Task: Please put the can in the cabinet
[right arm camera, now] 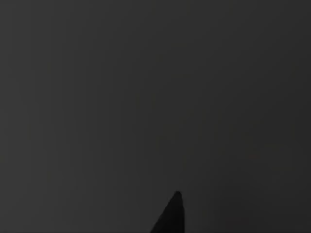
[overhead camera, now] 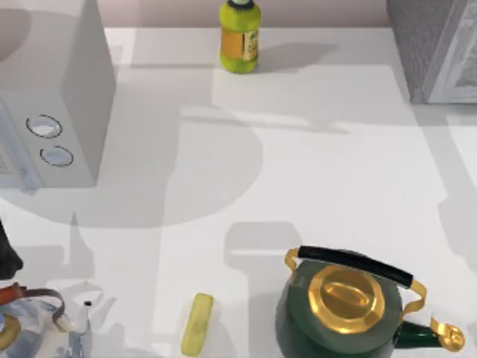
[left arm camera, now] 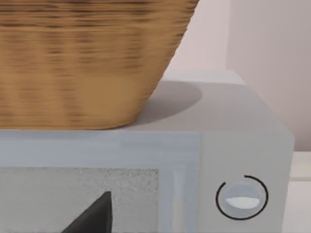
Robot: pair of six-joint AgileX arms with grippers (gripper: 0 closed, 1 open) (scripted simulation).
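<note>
The can is out of view. The cabinet [overhead camera: 436, 48], grey and speckled with a pale framed panel, stands at the table's far right corner. My left arm [overhead camera: 6, 253] sits at the table's left edge. In the left wrist view, my left gripper [left arm camera: 95, 216] is a dark tip close in front of the white box with round dials [left arm camera: 240, 199]. The right wrist view is dark.
The white box [overhead camera: 56, 112] fills the far left, with a woven basket [left arm camera: 82, 63] on top. A yellow-green bottle [overhead camera: 240, 37] stands at the back middle. Along the front are a green and gold kettle [overhead camera: 346, 306], a small yellow block [overhead camera: 197, 323] and a pale kettle [overhead camera: 33, 328].
</note>
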